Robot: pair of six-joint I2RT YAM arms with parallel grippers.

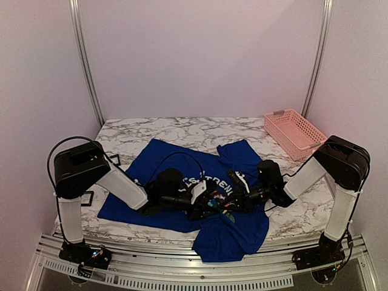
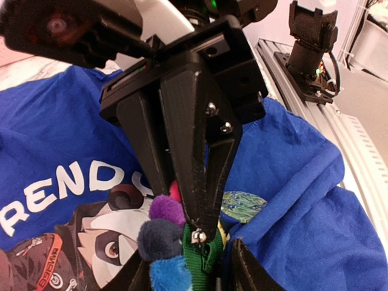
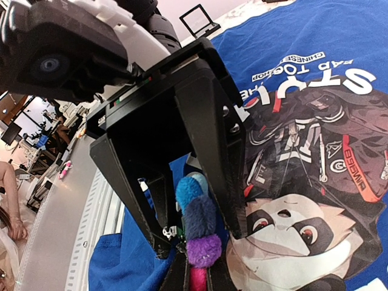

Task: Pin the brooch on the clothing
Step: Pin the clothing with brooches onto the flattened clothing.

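The brooch (image 2: 160, 239), a flower of fuzzy blue, navy, purple and pink petals (image 3: 200, 218) on a green back, hangs just over the chest print of the blue T-shirt (image 1: 163, 159). My right gripper (image 3: 197, 274) is shut on its pink end and, in the left wrist view, its closed fingertips (image 2: 200, 225) pinch the green back by the small metal clasp. My left gripper (image 3: 199, 239) faces it from the other side. Its fingers (image 2: 247, 267) stand apart on either side of the petals, with a gap showing. Both grippers meet mid-shirt (image 1: 218, 203).
A pink lattice basket (image 1: 294, 133) stands at the back right of the marble table (image 1: 182, 128). A small black open-frame holder (image 3: 199, 20) sits off the shirt's left edge. A round patterned disc (image 2: 242, 206) lies on the shirt beside the brooch. One of the shirt's sleeves hangs over the front rail (image 1: 227, 245).
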